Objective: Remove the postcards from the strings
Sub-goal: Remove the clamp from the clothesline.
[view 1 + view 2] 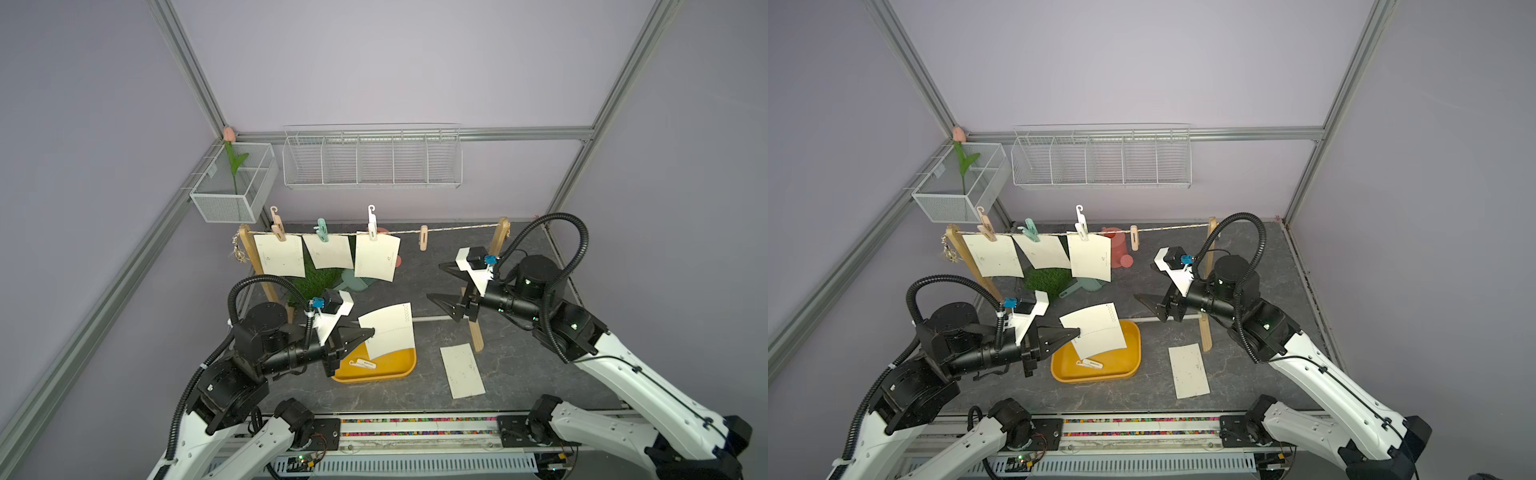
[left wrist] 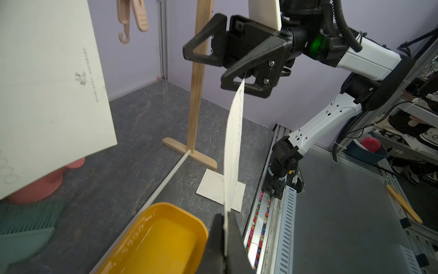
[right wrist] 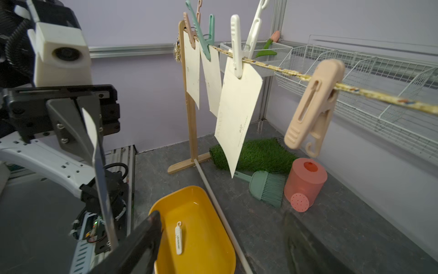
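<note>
Left gripper [image 1: 368, 332], pinching a card [image 1: 390, 328] above the tray [image 1: 374, 376], likely needed to lay it flat by the loose card [image 1: 462, 370]; right gripper [image 1: 436, 282] stood spread, empty.

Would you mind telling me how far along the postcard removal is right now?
Done: one postcard lies flat on the table. In hand: the left end effector is shut on a second postcard. Left: three postcards hang clipped to the string; the right end effector is open and empty.
</note>
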